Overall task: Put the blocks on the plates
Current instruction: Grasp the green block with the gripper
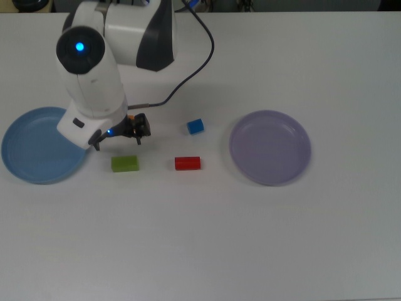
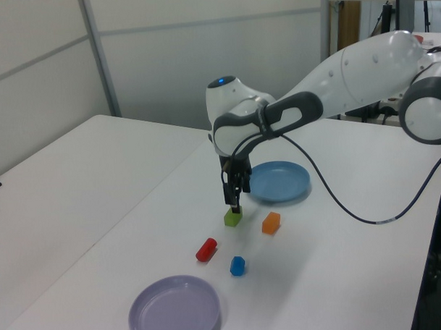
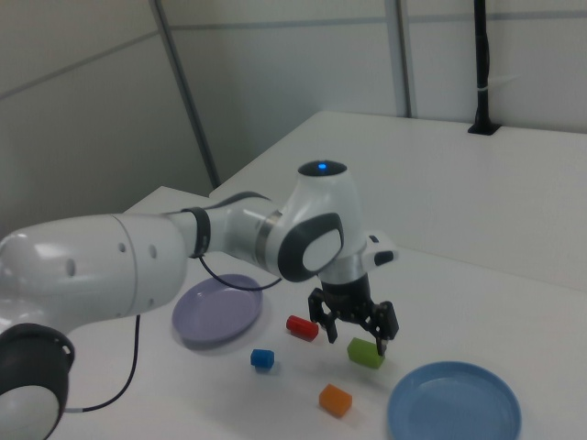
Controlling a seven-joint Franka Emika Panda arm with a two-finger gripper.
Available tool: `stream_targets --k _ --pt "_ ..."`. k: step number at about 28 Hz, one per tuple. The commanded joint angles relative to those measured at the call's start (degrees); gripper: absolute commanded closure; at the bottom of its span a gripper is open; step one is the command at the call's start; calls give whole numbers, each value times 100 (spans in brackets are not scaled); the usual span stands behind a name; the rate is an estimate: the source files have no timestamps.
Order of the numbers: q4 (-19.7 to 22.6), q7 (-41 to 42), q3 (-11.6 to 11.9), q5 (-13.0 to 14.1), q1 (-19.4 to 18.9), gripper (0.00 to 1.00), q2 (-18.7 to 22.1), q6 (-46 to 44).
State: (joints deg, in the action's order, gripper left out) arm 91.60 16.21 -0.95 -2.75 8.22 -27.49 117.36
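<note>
Gripper [image 3: 353, 327]: hanging low over the desk [image 1: 263, 238], fingers [image 3: 382, 336] spread apart and holding nothing.
Orange block [image 2: 271, 222]: on the desk near the light blue plate [image 2: 279, 181]; the arm hides it in the top view.
Green block [image 1: 124, 163]: on the desk, close under the gripper in the left view.
Red block [image 1: 187, 163] and blue block [image 1: 195, 126]: loose on the desk, between the green block and the lilac plate [image 1: 270, 147].
Plates: both bare, no block on either.
Risk: orange and green sit close together, so I'd guess a descent slightly off line could nudge one while reaching for the other, or a finger could land on top of a block instead of straddling it.
</note>
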Motion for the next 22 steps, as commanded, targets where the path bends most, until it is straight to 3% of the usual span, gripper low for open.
stream_targets --k 1,12,16,17,18,21,22 --pt "-45 146 16 -16 -22 0 -151 269" --pt "42 -38 -2 134 -48 0 -388 788" --pt "16 -100 -2 125 -40 6 -485 832" --pt "16 -109 -2 143 -22 29 -485 832" --pt "7 -118 -11 143 -22 43 -485 832" --pt "-1 -118 -2 204 -13 68 -459 815" --pt "-1 -118 -2 256 -22 82 -424 797"
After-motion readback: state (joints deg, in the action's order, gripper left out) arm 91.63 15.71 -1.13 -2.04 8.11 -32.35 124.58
